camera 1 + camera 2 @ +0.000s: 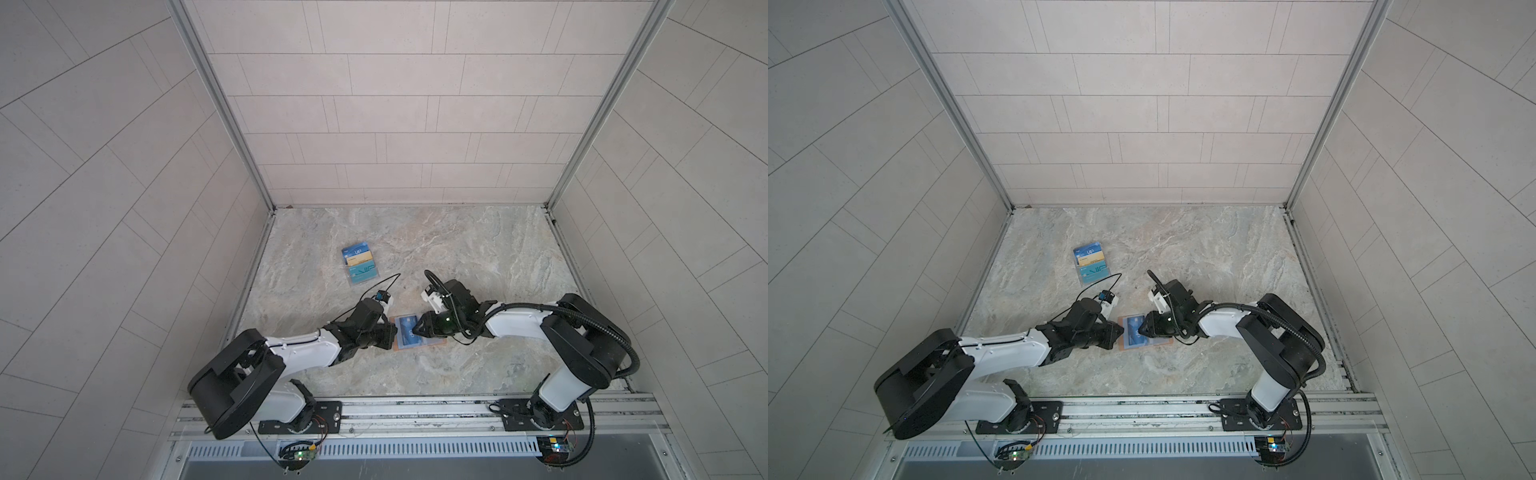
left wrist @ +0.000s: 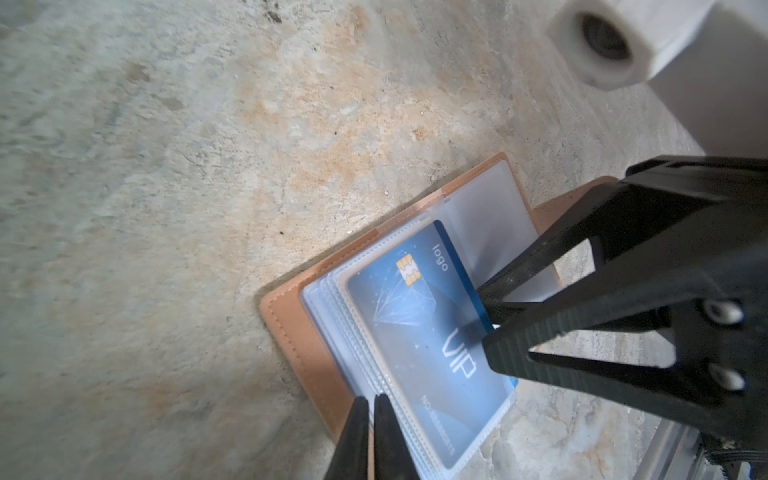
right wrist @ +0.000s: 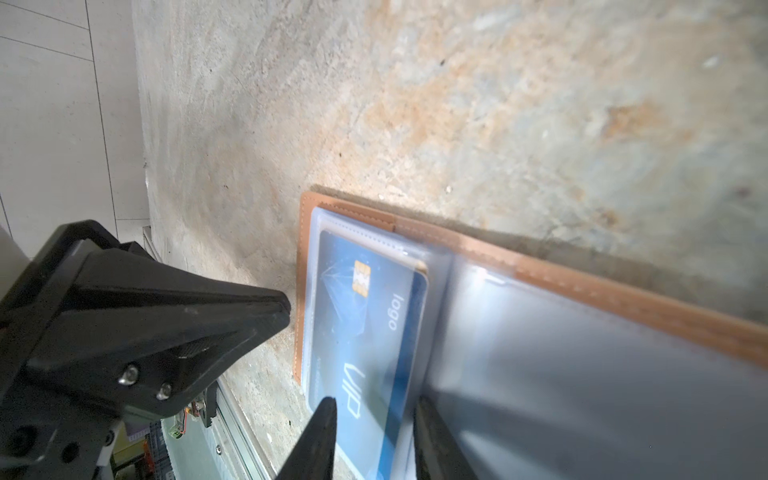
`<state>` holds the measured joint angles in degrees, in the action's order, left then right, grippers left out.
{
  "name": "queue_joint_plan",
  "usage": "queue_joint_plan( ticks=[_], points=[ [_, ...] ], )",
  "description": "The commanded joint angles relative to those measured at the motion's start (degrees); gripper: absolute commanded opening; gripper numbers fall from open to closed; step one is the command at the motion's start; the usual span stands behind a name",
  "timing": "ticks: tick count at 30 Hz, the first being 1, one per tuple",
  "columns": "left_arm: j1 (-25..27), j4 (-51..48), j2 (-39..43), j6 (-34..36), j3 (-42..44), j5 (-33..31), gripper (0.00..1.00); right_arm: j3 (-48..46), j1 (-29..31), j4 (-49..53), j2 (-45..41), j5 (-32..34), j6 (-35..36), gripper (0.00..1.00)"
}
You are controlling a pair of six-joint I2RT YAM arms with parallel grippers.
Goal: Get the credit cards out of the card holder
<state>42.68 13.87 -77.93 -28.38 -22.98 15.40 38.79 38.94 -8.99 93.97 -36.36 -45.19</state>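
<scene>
The tan card holder (image 1: 434, 341) (image 1: 1160, 341) lies opened flat near the table's front, between my two grippers. A blue credit card (image 2: 415, 324) (image 3: 374, 332) marked VIP sits in its top clear sleeve, one long edge sticking out toward the fold. My left gripper (image 2: 371, 401) (image 1: 392, 334) is shut, tips down at the holder's outer leather edge (image 2: 291, 332). My right gripper (image 3: 374, 403) (image 1: 413, 330) stands partly open over the card. One fingertip (image 3: 330, 405) is on the card face and the other is at the card's protruding edge. No gold card shows in the holder.
A loose pile of blue, gold and teal cards (image 1: 360, 266) (image 1: 1091, 264) lies farther back on the left of the marble table. A metal rail (image 1: 415, 409) runs along the front edge, and tiled walls close in the sides and back.
</scene>
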Motion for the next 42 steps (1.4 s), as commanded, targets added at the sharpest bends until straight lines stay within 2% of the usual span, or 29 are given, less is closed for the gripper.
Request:
queue_joint_plan(
  ticks=[1,18,33,42],
  points=[
    [0.29,1.49,-1.31,1.18,-0.81,2.1,0.11,1.33,-0.23,-1.26,0.71,-0.98,-0.93,0.34],
    [0.21,4.55,-6.16,0.17,0.16,2.27,0.11,0.4,-2.06,-8.84,1.62,-7.28,-4.62,0.33],
    [0.21,3.8,-6.25,0.25,0.57,0.3,0.12,0.44,-2.1,-19.92,10.02,-13.98,-9.84,0.31],
    [0.17,2.53,-6.51,0.47,0.46,-1.02,0.12,-0.9,-2.7,-21.02,8.09,-14.65,-9.73,0.31]
  ],
)
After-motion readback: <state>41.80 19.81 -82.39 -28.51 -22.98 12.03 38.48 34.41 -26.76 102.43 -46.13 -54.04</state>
